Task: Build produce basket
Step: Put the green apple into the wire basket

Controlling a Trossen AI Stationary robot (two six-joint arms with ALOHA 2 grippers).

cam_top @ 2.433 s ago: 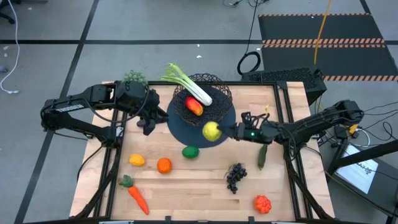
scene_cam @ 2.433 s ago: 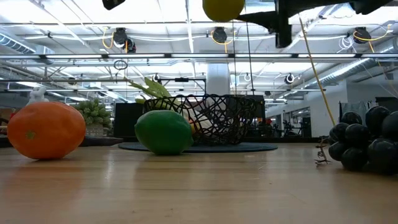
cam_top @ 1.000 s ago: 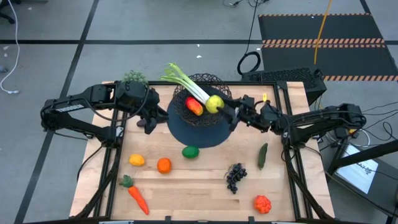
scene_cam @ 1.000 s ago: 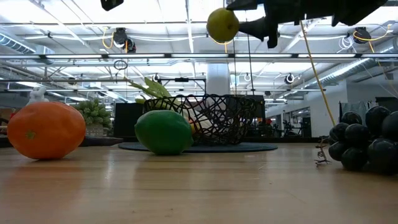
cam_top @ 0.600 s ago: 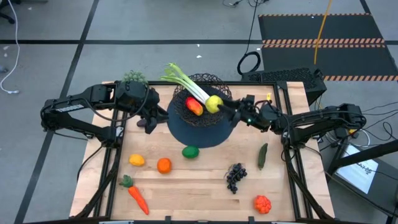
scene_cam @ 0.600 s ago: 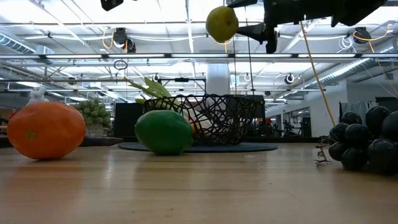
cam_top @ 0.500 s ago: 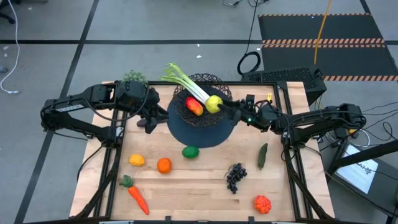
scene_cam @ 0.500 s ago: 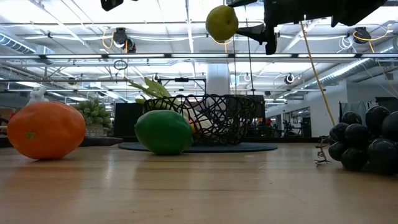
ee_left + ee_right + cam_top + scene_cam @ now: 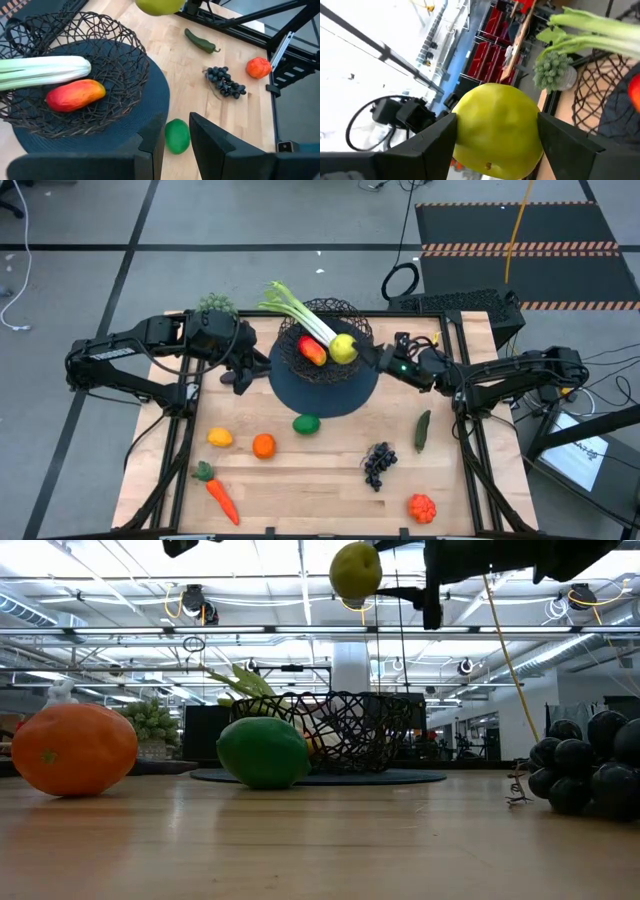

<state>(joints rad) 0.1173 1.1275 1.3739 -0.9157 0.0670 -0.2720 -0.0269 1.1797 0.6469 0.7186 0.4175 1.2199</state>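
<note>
While the black wire-mesh bowl-shaped basket (image 9: 333, 335) sits on a flat dark round mat (image 9: 325, 380) at the far middle of the wooden table (image 9: 300, 470), a round yellow-green apple (image 9: 344, 348) hangs in the air above its right rim, clamped between the two dark fingers of the right gripper (image 9: 362, 353), whose arm reaches in from the table's right side. Inside the basket lie a long green-white leek (image 9: 303, 316), its leafy end poking out past the far left rim, and a red-yellow mango (image 9: 312, 351) just beside the apple. Left of the mat, the left gripper (image 9: 238, 380) hovers high with its fingers a narrow gap apart and nothing between them. Nearer the front edge, a green lime (image 9: 306, 423) lies just off the mat, with a round orange (image 9: 263, 445) and a yellow lemon (image 9: 220, 437) to its left and an orange carrot (image 9: 220, 496) near the front left corner. On the right lie a dark green cucumber (image 9: 422, 430), a dark bunch of grapes (image 9: 378, 464) and a red tomato (image 9: 422, 507). A fuzzy grey-green clump (image 9: 216, 305) sits at the far left edge.
</note>
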